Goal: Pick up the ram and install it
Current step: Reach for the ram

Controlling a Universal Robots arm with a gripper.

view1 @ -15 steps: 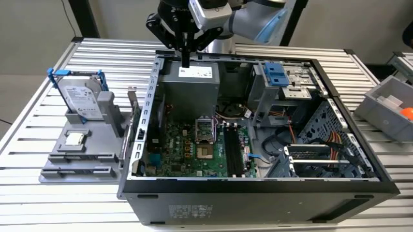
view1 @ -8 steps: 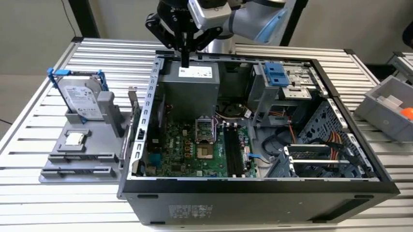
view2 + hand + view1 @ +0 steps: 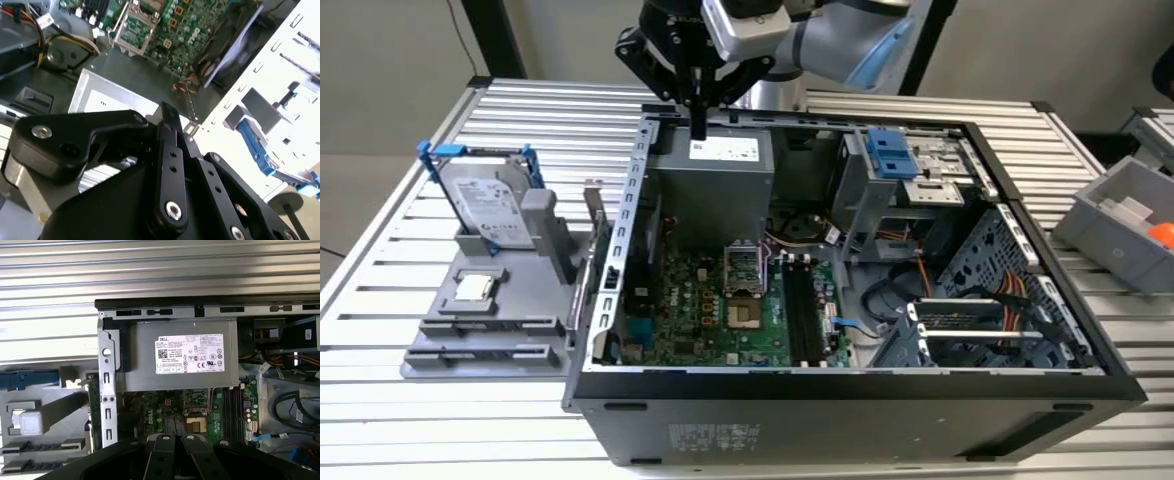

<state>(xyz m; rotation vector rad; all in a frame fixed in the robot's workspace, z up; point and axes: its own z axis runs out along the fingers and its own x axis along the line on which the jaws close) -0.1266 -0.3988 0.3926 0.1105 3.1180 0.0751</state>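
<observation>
The gripper hung over the computer case at its power-supply edge, fingers pressed together, empty, with the ram just outside the case wall.

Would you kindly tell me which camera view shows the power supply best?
The first wrist view: the power supply faces the camera, its whole labelled side unobstructed. The exterior view shows it at a slant, with the tool overlapping its far edge. The second wrist view catches one corner beyond the tool.
</observation>
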